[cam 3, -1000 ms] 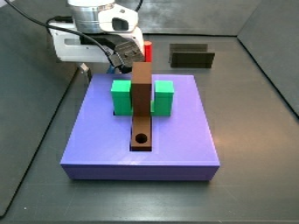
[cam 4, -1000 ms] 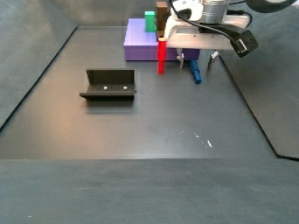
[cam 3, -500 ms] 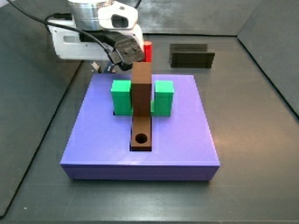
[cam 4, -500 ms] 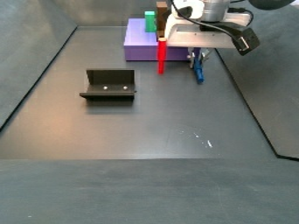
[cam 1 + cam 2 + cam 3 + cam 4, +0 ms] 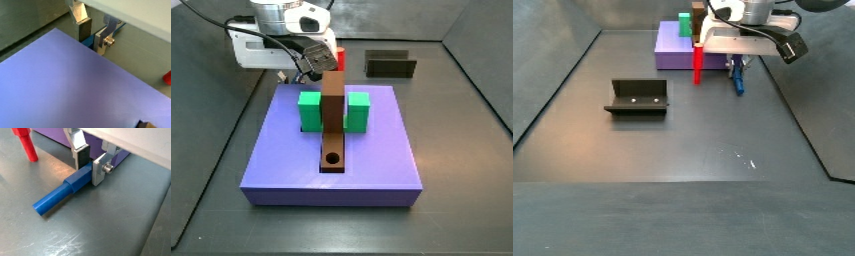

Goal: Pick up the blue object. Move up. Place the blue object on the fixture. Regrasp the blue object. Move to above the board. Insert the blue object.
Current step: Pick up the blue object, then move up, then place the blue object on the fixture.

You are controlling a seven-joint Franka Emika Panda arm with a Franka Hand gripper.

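Since a second ago I have closed the gripper (image 5: 88, 169), its narrowly parted jaws now straddling one end of the slim saturated-blue peg (image 5: 61, 195), lying lengthwise on the dark counter (image 5: 127, 223) beside the lavender slab (image 5: 73, 85).

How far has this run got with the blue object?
Nothing finished. The blue object lies on the floor beside the board. In hand: the end effector straddles one end of it, fingers either side. Left: lifting, the fixture, which stands empty, regrasping, inserting.
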